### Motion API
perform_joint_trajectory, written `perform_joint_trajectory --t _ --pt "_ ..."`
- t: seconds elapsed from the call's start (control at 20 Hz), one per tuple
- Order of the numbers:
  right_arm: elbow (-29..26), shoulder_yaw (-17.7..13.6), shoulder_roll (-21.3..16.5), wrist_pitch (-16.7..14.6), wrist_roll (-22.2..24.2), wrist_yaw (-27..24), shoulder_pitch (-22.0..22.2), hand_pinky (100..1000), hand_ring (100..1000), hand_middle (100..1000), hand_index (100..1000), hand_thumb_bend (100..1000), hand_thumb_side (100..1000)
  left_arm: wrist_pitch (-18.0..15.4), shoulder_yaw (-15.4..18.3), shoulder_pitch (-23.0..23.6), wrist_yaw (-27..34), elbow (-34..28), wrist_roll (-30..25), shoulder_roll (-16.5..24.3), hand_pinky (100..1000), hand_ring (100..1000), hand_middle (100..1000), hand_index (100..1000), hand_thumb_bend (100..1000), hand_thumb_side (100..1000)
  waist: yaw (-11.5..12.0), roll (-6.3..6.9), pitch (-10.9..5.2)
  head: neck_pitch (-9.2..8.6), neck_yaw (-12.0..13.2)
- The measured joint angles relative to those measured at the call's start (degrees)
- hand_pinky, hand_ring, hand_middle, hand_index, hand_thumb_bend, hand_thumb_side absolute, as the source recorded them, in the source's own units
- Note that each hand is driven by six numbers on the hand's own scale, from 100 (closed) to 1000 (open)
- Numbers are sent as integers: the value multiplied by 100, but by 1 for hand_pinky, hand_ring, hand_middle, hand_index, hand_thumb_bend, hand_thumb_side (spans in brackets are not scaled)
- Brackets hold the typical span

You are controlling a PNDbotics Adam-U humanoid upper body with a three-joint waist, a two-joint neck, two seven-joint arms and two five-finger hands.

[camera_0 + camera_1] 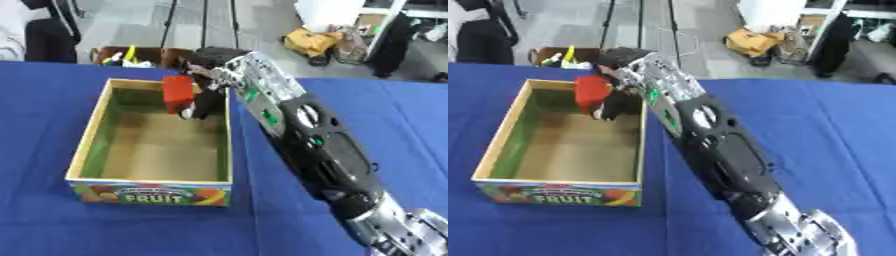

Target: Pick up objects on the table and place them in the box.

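Observation:
A red block (pixel 178 93) hangs over the far end of the open cardboard fruit box (pixel 83 145), held in my right hand (pixel 206 98), whose dark fingers curl round its right side. My right arm (pixel 306 135) stretches from the lower right across the table to the box's far right corner. The block sits above the box's green and brown inside, near the far wall. It does not touch the box floor. My left hand shows in neither view.
The box stands on a blue tablecloth (pixel 52 225), with a "FRUIT" label (pixel 153 197) on its near wall. Beyond the table's far edge sit a dark bin with small items (pixel 131 56), a yellow bag (pixel 311 42) and floor clutter.

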Motion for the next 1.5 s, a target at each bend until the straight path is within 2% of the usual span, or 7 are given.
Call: perform_joint_trajectory --t 0.45,0.8,1.05,1.25,1.45,1.5 --pt "125 60 157 -46 -22 101 35 391 608 381 437 100 441 5 0 -7 3 0 -5 0 461 650 602 629 100 927 40 -37 0 0 -31" --pt "277 188 277 -239 54 176 100 402 622 392 443 100 437 5 0 -48 20 0 -5 -1 461 651 602 629 100 927 75 -71 24 -2 -74" --pt "311 247 333 -347 144 131 153 427 652 446 493 100 481 5 0 -52 21 0 -4 -1 462 651 602 628 100 926 75 -74 33 -1 -87" --pt "308 256 333 -406 208 66 154 474 716 549 583 100 515 5 0 -53 21 0 -4 -1 462 651 602 628 100 926 74 -76 33 -1 -89" --pt "294 291 333 -517 342 -11 155 589 806 746 716 100 590 6 0 -53 21 0 -4 -3 462 651 602 628 100 927 73 -76 33 -1 -114" --pt "276 293 333 -555 395 -31 155 613 828 779 747 165 608 6 0 -53 21 0 -4 -5 463 651 602 628 100 927 72 -76 33 -1 -116"
